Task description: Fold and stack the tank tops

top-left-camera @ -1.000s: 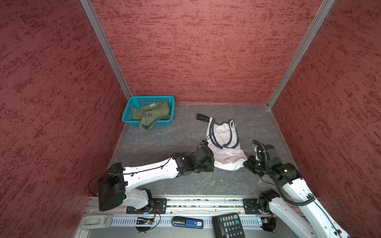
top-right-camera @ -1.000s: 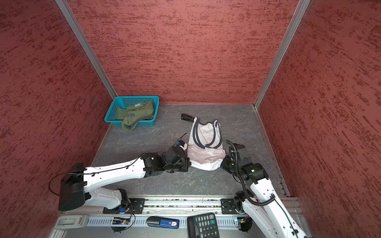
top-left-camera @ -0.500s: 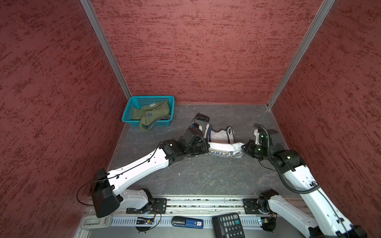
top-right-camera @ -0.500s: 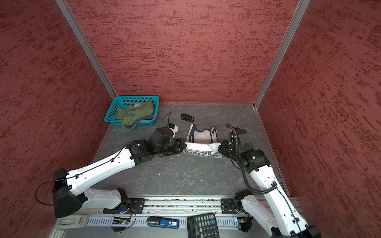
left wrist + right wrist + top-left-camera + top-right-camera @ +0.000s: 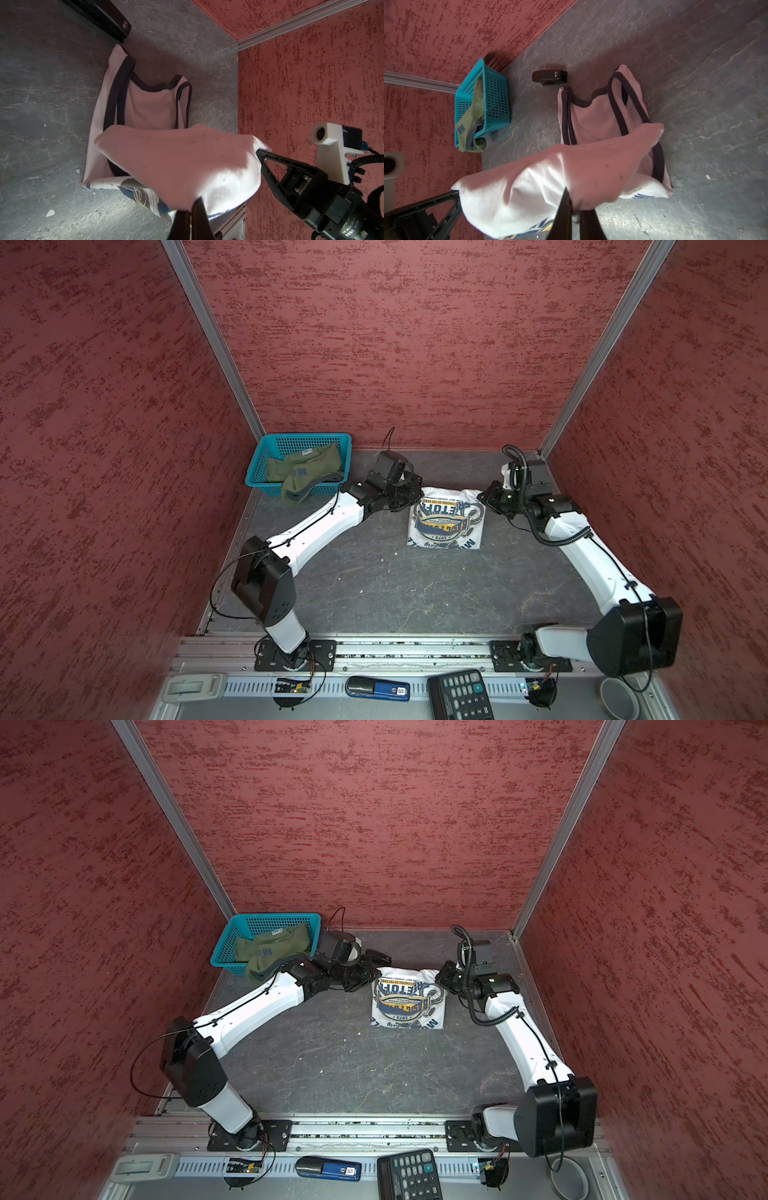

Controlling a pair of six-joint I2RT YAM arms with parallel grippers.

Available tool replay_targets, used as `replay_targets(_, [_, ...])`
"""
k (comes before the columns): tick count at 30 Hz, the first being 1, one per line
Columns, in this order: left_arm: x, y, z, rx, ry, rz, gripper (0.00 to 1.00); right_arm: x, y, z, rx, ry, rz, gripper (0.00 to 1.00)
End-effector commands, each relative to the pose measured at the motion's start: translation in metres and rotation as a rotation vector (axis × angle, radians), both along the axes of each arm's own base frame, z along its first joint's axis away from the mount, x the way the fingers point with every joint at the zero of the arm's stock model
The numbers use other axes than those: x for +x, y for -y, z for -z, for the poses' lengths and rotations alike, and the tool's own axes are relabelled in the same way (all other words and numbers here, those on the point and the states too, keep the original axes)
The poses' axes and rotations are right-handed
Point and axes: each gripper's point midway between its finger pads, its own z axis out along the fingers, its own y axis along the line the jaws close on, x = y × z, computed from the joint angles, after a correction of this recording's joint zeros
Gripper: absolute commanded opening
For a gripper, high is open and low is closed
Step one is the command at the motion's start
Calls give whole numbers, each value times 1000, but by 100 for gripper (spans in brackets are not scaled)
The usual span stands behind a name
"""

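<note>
The white tank top (image 5: pixel 446 522) lies mid-table, its lower half doubled over so the blue-and-yellow emblem faces up in both top views (image 5: pixel 409 1002). My left gripper (image 5: pixel 415 495) is shut on one far corner of the raised hem and my right gripper (image 5: pixel 484 497) on the other. In the left wrist view the left gripper (image 5: pixel 192 209) pinches white cloth (image 5: pixel 176 162) above the dark-trimmed straps. The right gripper (image 5: pixel 574 207) does the same in the right wrist view. The olive green tank top (image 5: pixel 307 472) sits crumpled in the teal basket (image 5: pixel 291 438) and hangs over its front.
A black stapler (image 5: pixel 550 76) lies on the table just beyond the white top's straps, next to the basket. Red walls close in on three sides. On the front rail lie a calculator (image 5: pixel 461 697), a blue device (image 5: pixel 378 689) and a tape roll (image 5: pixel 619 697).
Both grippers lifted the white top's near hem and carried it away towards the back wall, folding it over the straps. The printed emblem now faces up.
</note>
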Motion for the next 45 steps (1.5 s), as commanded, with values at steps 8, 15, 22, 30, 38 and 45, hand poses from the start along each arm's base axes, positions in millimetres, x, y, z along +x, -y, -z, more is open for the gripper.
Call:
replay_targets(8, [60,10,35,-26,-62,-28,5,59,3,24,98,21,-31,10])
replay_targets(15, [100,13,61,-11,-88,-63,17,95,12,51,93,-4,-9,24])
replay_targets(22, [159,14,78,-24,-50,-67,25,139,24,67,88,12,19,32])
replay_targets(30, [137,-11,77,136,-25,-31,55,124,41,80,-49,-13,32,55])
replay_targets(38, [106,-13,121,195,-43,39,67,118,40,122,-66,-36,6,64])
replay_targets(45, [115,-1,156,233,-78,64,74,132,38,150,-67,-72,-8,66])
